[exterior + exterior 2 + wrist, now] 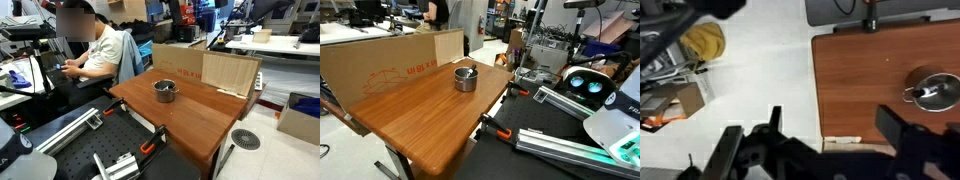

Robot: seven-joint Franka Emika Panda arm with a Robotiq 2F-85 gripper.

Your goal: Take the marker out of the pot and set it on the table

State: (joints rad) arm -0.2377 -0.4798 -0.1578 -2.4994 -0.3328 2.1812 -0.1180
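The pot stands upright near the middle of the table and shows in both exterior views. In the wrist view the pot lies at the right edge, on the table. The marker can be made out inside the pot in the wrist view. My gripper shows in the wrist view and at the top edge of exterior view 1. It is open and empty, high above the table's edge and well away from the pot. It is out of sight in exterior view 2.
A cardboard sheet stands along the table's far side. A seated person is behind the table. The black bench with metal rails adjoins the table, with orange clamps. A round grille lies on the floor.
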